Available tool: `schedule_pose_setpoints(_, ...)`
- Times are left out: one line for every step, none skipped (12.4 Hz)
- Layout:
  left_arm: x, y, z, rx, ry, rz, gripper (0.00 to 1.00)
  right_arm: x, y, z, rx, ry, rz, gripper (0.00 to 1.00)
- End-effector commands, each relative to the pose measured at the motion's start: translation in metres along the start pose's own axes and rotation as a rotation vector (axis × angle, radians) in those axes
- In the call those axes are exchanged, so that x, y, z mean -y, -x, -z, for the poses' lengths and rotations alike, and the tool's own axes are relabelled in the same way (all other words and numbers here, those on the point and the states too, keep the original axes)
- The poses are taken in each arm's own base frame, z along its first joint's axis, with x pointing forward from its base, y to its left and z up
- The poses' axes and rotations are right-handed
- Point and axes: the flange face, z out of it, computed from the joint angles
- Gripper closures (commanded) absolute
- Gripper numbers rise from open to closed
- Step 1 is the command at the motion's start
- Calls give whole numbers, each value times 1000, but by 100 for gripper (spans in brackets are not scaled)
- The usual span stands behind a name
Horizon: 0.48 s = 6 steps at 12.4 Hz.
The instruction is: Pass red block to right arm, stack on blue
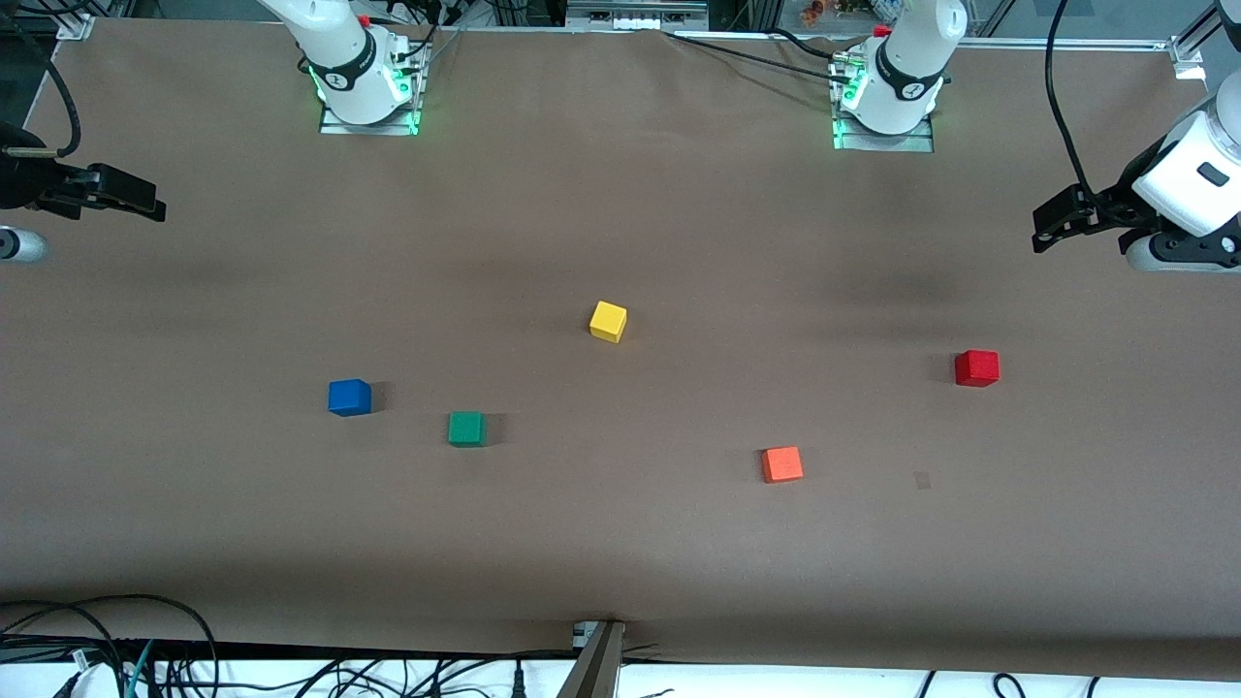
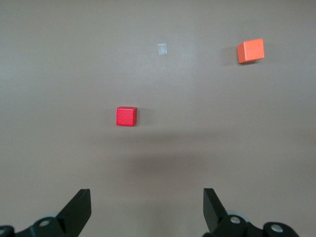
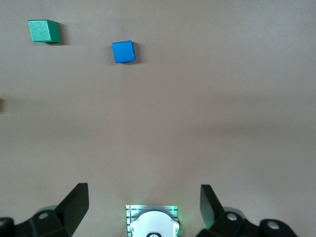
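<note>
The red block point(image 1: 976, 368) sits on the brown table point(image 1: 620, 543) toward the left arm's end, well apart from the yellow cube point(image 1: 608, 321) at the middle. The blue cube point(image 1: 349, 397) lies toward the right arm's end from the yellow cube, just beside a green cube point(image 1: 466, 428); an orange cube point(image 1: 781, 464) lies nearer the front camera. The left gripper point(image 1: 1052, 225) and right gripper point(image 1: 145, 199) hang over the table's ends, jaws spread wide, holding nothing.

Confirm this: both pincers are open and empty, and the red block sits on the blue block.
Wrong on one count: the red block lies alone on the table, far from the blue block, as the front view shows. The left pincer and right pincer are open and empty.
</note>
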Motion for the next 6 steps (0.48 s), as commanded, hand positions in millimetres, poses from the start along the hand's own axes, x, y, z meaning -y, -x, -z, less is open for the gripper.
schedule_pose_setpoints(1,1,5,4,-18,-9,0,-3,-2,5,-8,2,8,0)
schedule_pose_setpoints(2,1,5,5,-18,-7,0,-3,-2,5,-6,2,8,0)
schedule_pose_setpoints(2,0,4,6,-18,-7,0,-4,-2,5,-8,1,6,0)
schedule_pose_setpoints(2,0,4,6,-18,-9,0,-3,-2,5,-8,2,8,0)
schedule_pose_setpoints(3,0,4,8,-18,-7,0,-3,-2,5,-8,2,8,0)
schedule_pose_setpoints(3,1,3,18,-18,-7,0,-4,-2,5,-8,1,6,0)
